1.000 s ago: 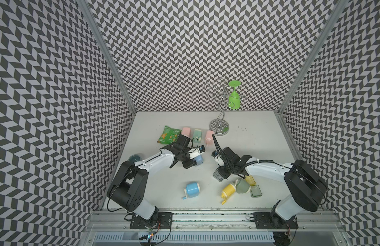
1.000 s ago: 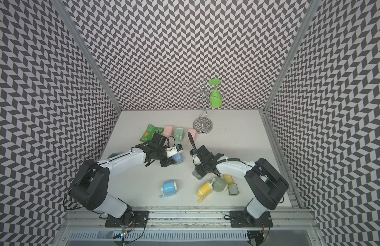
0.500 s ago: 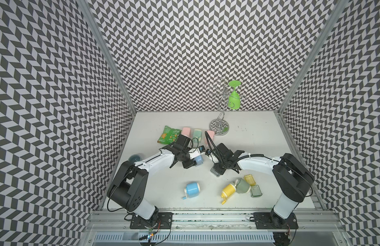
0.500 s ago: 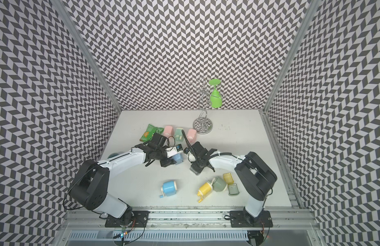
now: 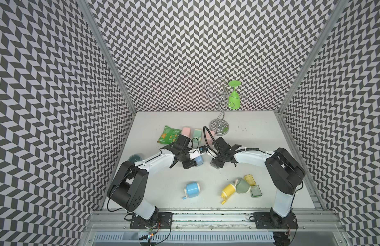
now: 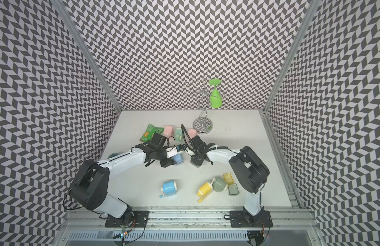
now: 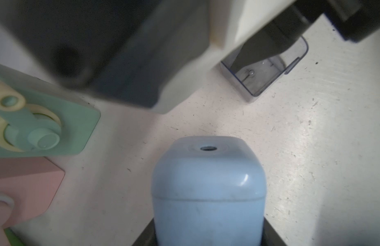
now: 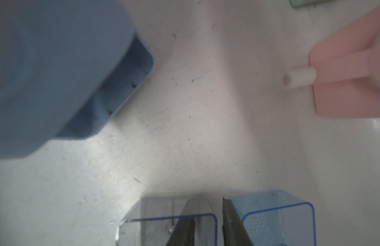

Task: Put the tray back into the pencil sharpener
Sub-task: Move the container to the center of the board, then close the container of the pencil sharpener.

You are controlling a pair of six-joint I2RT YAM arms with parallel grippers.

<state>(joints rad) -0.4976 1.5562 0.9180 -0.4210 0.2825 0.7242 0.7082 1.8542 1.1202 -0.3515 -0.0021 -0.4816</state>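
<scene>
While the right fingers (image 8: 183, 231) straddle one wall of the clear tray (image 7: 270, 78), mouth up at the middle of the table (image 5: 248, 132), the left fingers (image 7: 144, 237) clamp the blue pencil sharpener (image 7: 208, 191) lengthwise, pencil hole (image 7: 208, 148) forward; only the right wrist view catches its empty slot (image 8: 121, 85), turned toward the tray.

The sharpener (image 7: 208, 191) is pale blue, the tray (image 7: 268, 81) clear grey.

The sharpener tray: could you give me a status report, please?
Left gripper shut on pale blue pencil sharpener. Right gripper astride wall of clear grey tray, short of the slot. Only bare white tabletop between.
</scene>
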